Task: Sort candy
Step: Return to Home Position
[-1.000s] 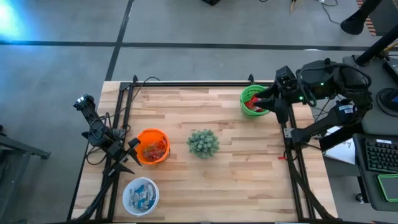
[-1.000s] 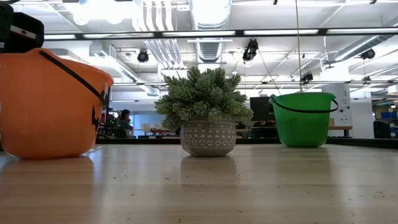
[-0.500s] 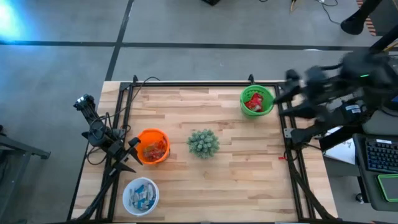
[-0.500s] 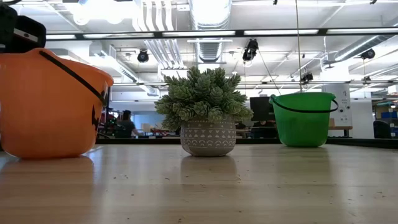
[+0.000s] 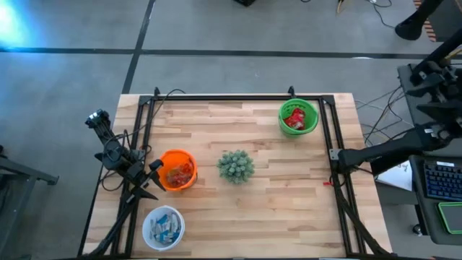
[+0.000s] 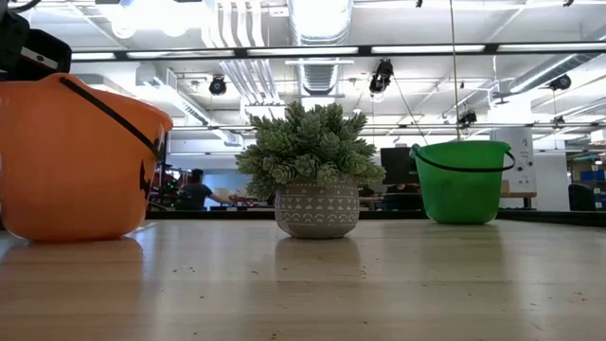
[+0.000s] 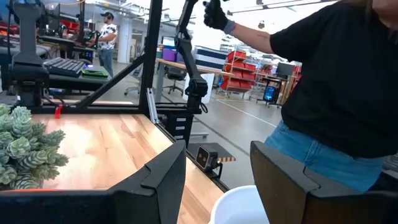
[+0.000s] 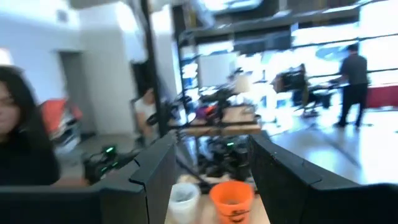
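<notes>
The candy lies in three bowls. Red packets fill the green bowl (image 5: 298,117) at the far right. Orange-wrapped pieces are in the orange bowl (image 5: 177,170), and blue-and-white bars are in the white bowl (image 5: 163,226) at the near left. My left gripper (image 7: 214,180) is at the table's left edge beside the orange bowl, open, with nothing between its fingers. My right gripper (image 8: 208,180) is open and holds nothing. Its arm (image 5: 431,76) is beyond the table's right edge.
A spiky green plant in a grey pot (image 5: 235,165) stands mid-table. A black frame (image 5: 330,155) runs along the table's sides. A person in a black shirt (image 7: 336,81) stands close beyond the white bowl. A keyboard (image 5: 440,179) lies right of the table.
My right gripper has drawn back from over the green bowl toward the table's right edge and past it, turning as it went. It stayed open. The bowls and the plant have not moved.
</notes>
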You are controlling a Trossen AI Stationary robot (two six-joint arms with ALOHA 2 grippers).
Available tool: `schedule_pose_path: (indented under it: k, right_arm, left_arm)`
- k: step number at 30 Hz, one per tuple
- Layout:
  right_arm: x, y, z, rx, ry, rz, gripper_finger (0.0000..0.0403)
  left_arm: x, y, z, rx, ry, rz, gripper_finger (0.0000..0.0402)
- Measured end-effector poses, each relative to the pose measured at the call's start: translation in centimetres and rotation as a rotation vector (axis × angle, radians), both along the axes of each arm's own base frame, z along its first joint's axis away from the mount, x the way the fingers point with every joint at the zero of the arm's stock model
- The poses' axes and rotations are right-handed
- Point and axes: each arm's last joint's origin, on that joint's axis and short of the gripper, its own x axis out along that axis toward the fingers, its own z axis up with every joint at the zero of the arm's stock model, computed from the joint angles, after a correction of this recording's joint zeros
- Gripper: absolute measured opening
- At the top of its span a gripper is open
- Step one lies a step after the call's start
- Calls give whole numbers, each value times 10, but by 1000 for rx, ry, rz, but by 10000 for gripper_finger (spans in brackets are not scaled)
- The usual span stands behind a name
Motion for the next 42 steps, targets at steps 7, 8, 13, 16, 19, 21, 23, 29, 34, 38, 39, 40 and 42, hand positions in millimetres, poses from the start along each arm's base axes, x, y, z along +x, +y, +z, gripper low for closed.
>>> schedule_pose_path:
  k: [7,8,13,16,19,21,23,29,34,38,39,40,42]
  right_arm:
    - [-64,-9,-39,78,-106,-83,189]
    - [-73,-10,-45,82,-133,-83,189]
    - [-102,-12,-77,86,-217,-82,189]
    - [-114,-13,-99,93,-264,-82,189]
    - [-117,-14,-119,84,-315,-91,189]
    - [-112,-13,-134,85,-325,-93,189]
    - [-105,-13,-146,90,-331,-98,189]
    - [-61,-9,-162,122,-216,-109,189]
    - [-21,-5,-169,113,-165,-111,189]
    - [5,-3,-181,113,-166,-103,189]
    - [10,-2,-184,115,-171,-100,189]
    - [17,-2,-187,115,-173,-100,189]
    - [34,0,-200,107,-130,-103,189]
  left_arm:
    - [0,0,0,-60,38,-8,162]
    - [0,0,0,-76,48,-10,162]
    - [0,0,0,-131,82,-17,162]
    - [0,0,0,-132,84,-16,162]
    - [0,0,0,-133,83,-14,162]
    - [0,0,0,-135,85,-15,162]
    - [0,0,0,-143,89,-15,162]
    - [0,0,1,-159,98,-17,162]
    - [0,0,0,-149,94,-16,162]
    - [0,0,0,-148,93,-17,162]
    - [0,0,0,-148,93,-17,162]
    - [0,0,1,-148,93,-17,162]
    - [0,0,0,-148,93,-17,162]
